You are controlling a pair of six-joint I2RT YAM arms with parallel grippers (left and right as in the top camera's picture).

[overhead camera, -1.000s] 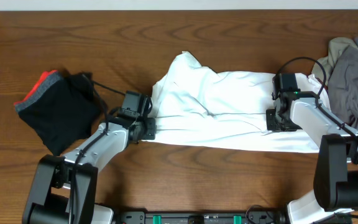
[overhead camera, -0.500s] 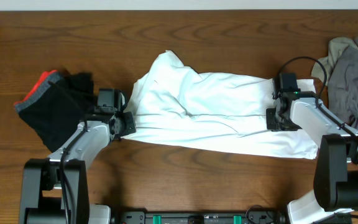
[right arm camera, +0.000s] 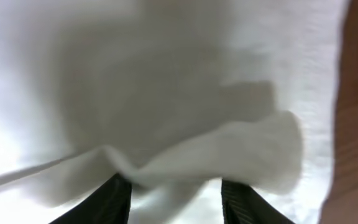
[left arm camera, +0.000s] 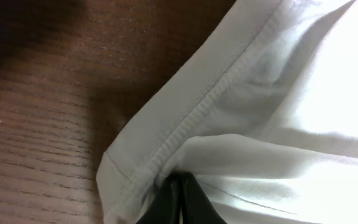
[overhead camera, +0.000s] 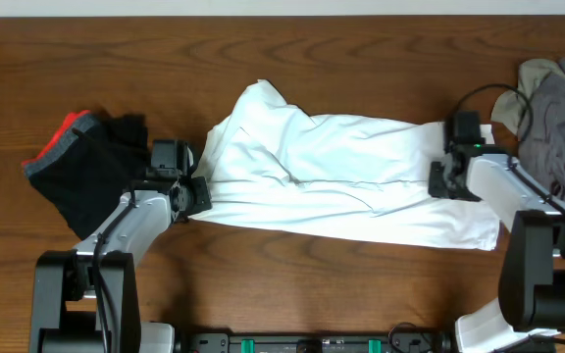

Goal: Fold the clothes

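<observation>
Left gripper [left arm camera: 178, 185] is clamped on the hem of the white T-shirt [overhead camera: 341, 172]; right gripper [right arm camera: 176, 196] is parted over a fold toward the right edge of the tabletop [overhead camera: 263, 284].

Table [overhead camera: 361, 49]: dark brown wood, visible grain, low satin sheen. White T-shirt [overhead camera: 341, 167]: soft matt knit cloth, wrinkled; hem [left arm camera: 194, 115] shows fine ribbed stitching. Black garment [overhead camera: 91, 181], left: matt cloth with a red-orange band. Grey garment [overhead camera: 557, 118], far right: matt, crumpled cloth.
</observation>
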